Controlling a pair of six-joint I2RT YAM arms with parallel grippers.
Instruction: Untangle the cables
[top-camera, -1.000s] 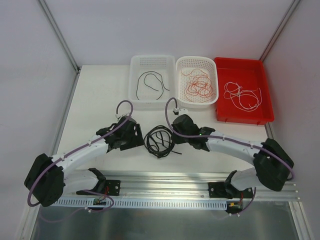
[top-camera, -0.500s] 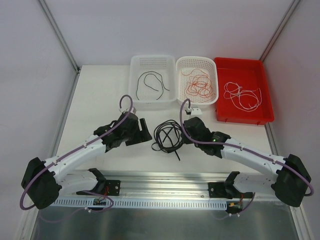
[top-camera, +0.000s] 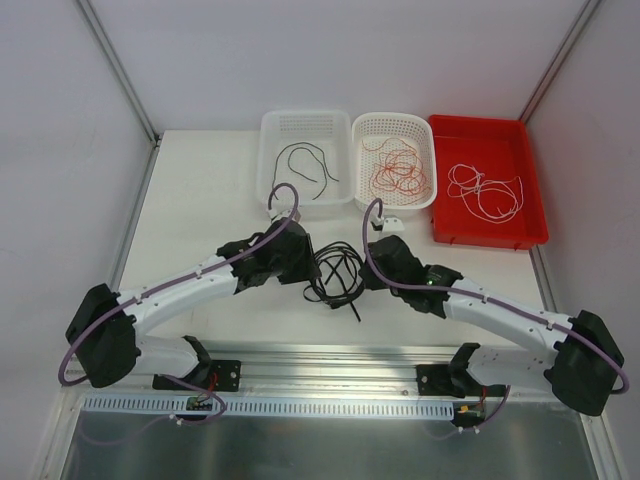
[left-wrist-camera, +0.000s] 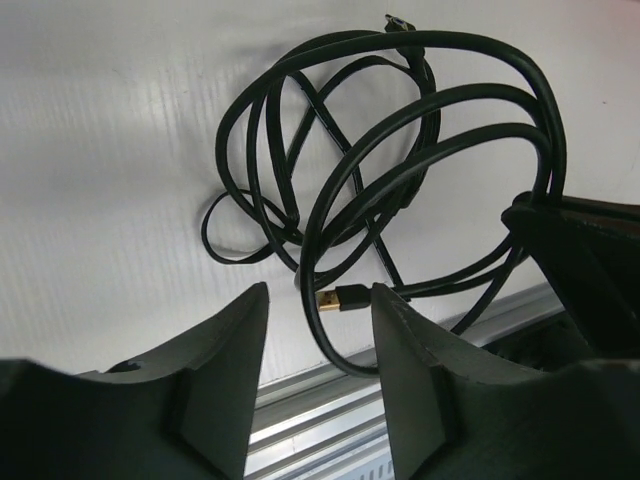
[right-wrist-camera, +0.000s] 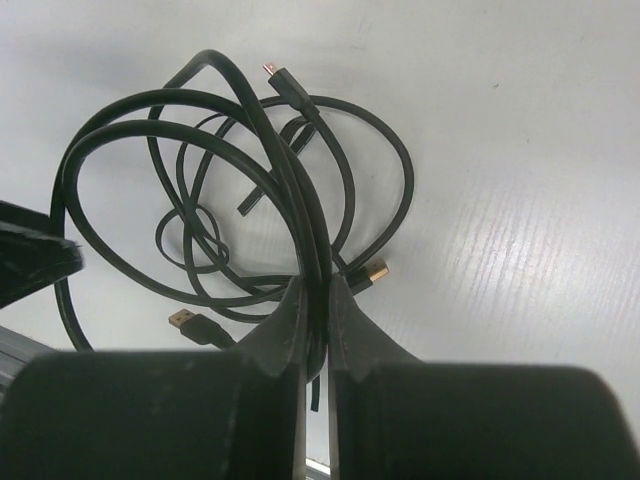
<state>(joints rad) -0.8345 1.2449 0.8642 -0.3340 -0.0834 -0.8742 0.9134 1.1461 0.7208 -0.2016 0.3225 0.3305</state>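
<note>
A tangle of black cables (top-camera: 338, 272) with gold-tipped plugs lies on the white table (top-camera: 200, 200) between the two arms. My right gripper (top-camera: 366, 268) is at the tangle's right edge, shut on two black strands (right-wrist-camera: 300, 200) that run down between its fingers; the right gripper (right-wrist-camera: 318, 288) shows this close up. My left gripper (top-camera: 304, 262) is at the tangle's left edge. In the left wrist view the left gripper (left-wrist-camera: 318, 300) stands open, with a cable loop and a gold plug (left-wrist-camera: 335, 298) between its fingertips, touching neither.
Three containers stand along the back: a white basket (top-camera: 275, 125) holding a black cable (top-camera: 300, 165), a white basket (top-camera: 360, 125) holding orange-red cables (top-camera: 400, 172), and a red tray (top-camera: 535, 200) holding a white cable (top-camera: 485, 192). An aluminium rail (top-camera: 330, 365) runs along the near edge.
The right gripper dragged the black tangle a little to the right, then stayed put. The left arm reached rightward until its gripper met the tangle's left edge.
</note>
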